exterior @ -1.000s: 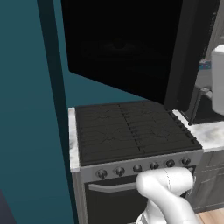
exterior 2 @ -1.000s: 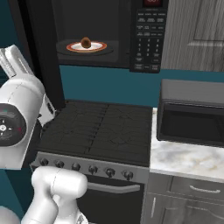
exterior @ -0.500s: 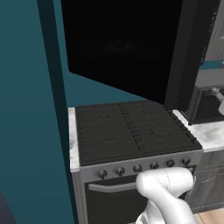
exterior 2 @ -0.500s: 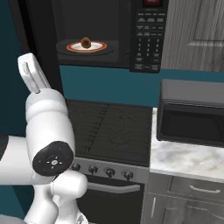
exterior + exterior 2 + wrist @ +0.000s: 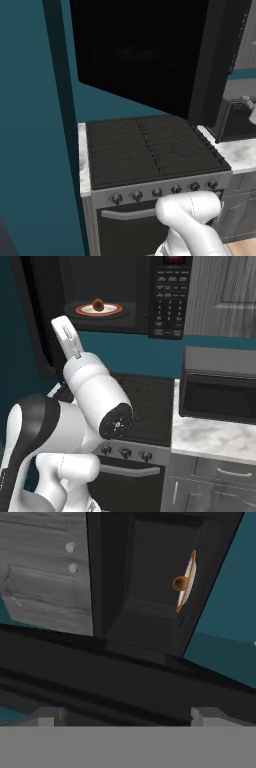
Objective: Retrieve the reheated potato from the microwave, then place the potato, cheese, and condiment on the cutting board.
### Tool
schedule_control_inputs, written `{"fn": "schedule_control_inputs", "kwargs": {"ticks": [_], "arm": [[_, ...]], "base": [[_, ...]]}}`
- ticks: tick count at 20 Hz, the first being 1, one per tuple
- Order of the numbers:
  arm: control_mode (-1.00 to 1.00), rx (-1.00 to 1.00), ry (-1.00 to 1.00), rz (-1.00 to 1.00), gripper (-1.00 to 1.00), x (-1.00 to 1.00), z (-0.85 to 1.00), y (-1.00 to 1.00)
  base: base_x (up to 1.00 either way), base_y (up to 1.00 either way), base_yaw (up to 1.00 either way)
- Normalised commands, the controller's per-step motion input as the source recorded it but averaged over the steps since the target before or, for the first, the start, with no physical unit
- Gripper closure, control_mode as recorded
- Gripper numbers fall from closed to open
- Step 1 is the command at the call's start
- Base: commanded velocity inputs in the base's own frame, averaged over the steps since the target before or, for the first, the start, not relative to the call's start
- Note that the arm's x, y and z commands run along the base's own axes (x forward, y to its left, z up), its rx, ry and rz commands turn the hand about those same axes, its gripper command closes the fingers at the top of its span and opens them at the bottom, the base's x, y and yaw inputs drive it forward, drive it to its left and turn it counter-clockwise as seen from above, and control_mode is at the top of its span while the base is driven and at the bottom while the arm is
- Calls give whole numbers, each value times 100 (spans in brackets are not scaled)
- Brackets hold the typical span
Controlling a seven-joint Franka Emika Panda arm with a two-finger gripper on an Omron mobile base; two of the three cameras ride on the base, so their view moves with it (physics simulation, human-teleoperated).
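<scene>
The microwave (image 5: 120, 293) hangs black on the wall before me, its door swung wide open. Inside, the potato (image 5: 98, 304), a small brown lump, sits on a white, orange-rimmed plate (image 5: 112, 310).

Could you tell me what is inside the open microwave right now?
Inside the microwave sits a plate with the potato on it. The cavity's dark rear corners are too shadowed to judge.

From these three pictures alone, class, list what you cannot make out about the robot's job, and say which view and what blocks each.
- Left base view: the microwave interior and potato are hidden behind its swung-open door.
- Right base view: part of the stove is hidden; the arm's own white links block it.
- Hand view: the fingertips barely clear the bottom edge; the plate appears edge-on, rolled sideways.
- Cheese, condiment, cutting board: their whereabouts cannot be told.
</scene>
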Motion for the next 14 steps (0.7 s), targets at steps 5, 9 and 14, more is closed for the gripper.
{"fn": "schedule_control_inputs", "kwargs": {"ticks": [5,9,14], "arm": [[-100,1,0,24,-100,55,0,-5],[-100,0,0,24,-100,53,-7,0],[-100,0,0,19,-100,51,-8,1]], "base": [[0,0,0],[0,0,0],[0,0,0]]}}
